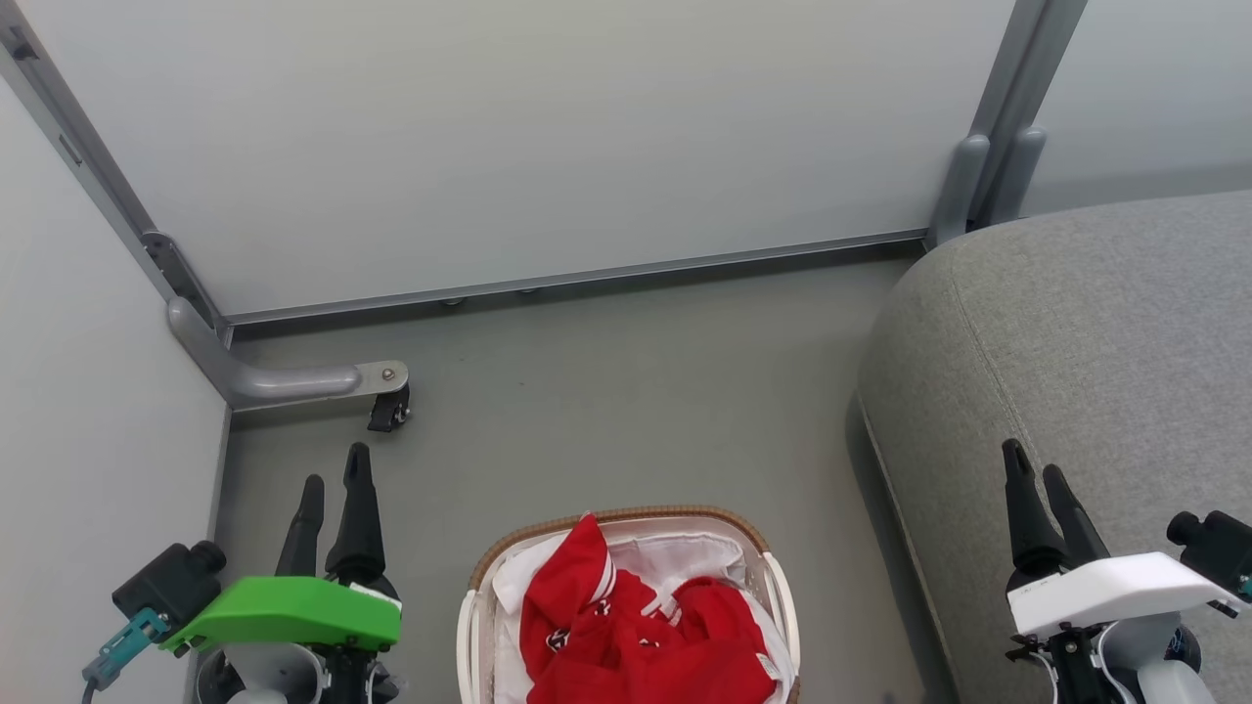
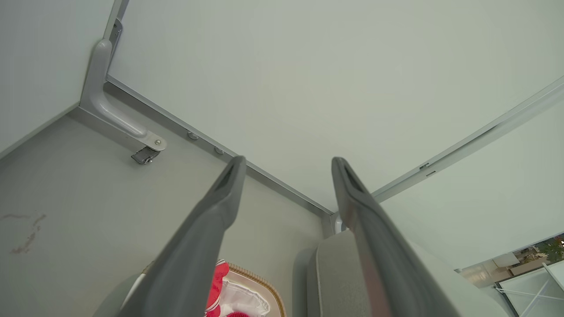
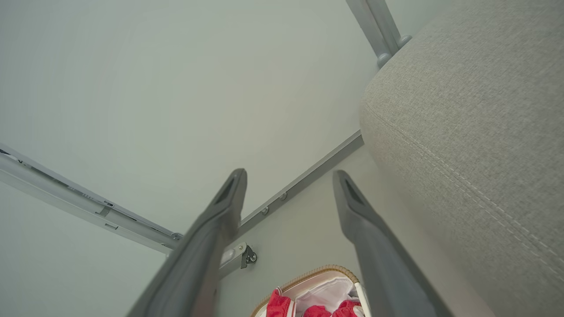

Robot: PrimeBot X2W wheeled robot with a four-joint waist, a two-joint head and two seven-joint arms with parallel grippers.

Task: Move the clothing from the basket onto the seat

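Bare grey floor point(image 1: 626, 391) lies open between the far partition panel point(image 1: 548, 147) and the one basket point(image 1: 636, 509). A caster foot point(image 1: 389, 409) bounds it at left, and the rounded edge of the one seat point(image 1: 1095, 342) at right. A strip of floor separates basket and seat. The clothing point(image 1: 626, 645) lies heaped in the basket, bright red with white stripes; its pieces cannot be counted. Left gripper point(image 1: 335, 464) and right gripper point(image 1: 1032, 458): jaws apart, empty.
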